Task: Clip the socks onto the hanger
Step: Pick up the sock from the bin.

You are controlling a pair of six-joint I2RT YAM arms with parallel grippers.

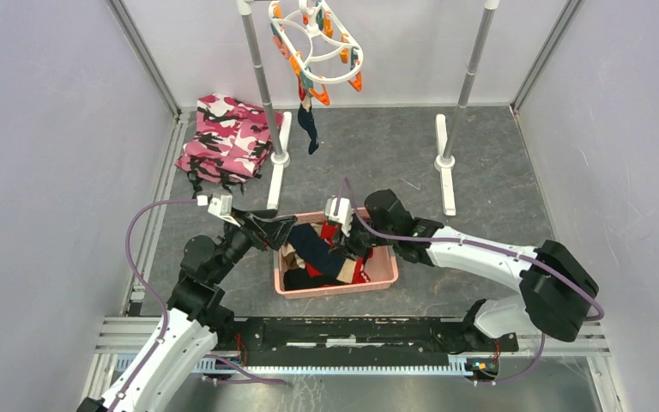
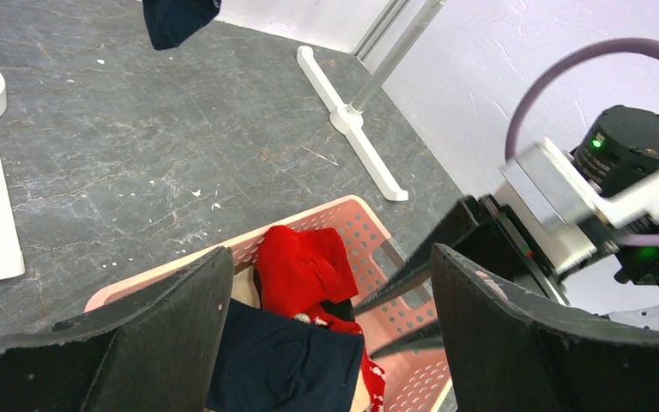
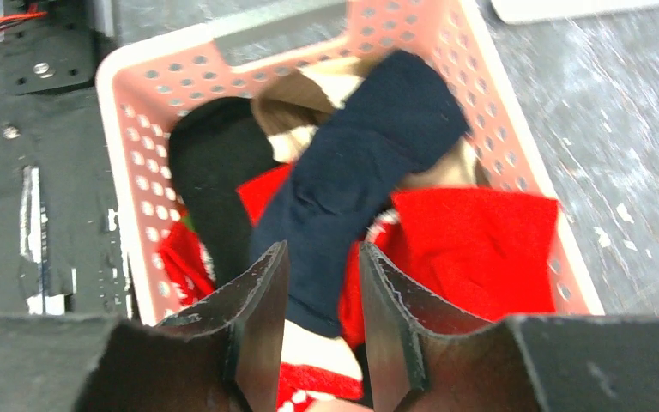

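Note:
A pink basket [image 1: 335, 290] holds the socks: navy [image 3: 369, 163], red [image 3: 480, 240], black [image 3: 214, 172] and beige [image 3: 309, 94]. One navy sock [image 1: 309, 124] hangs clipped to the white hanger [image 1: 317, 47] with its orange and teal clips, on the rack at the back. My right gripper [image 3: 323, 251] hovers low over the basket, open a little, its jaws either side of the navy sock's near end without pinching it. My left gripper [image 2: 330, 257] stands wide open over the basket's left edge, near the navy sock's left end, holding nothing.
A folded pink camouflage cloth [image 1: 227, 137] lies at the back left. Grey rack poles [image 1: 262, 77] [image 1: 472, 69] rise from white feet [image 1: 444, 163] on the grey floor. Walls close in on both sides. The two grippers sit close together over the basket.

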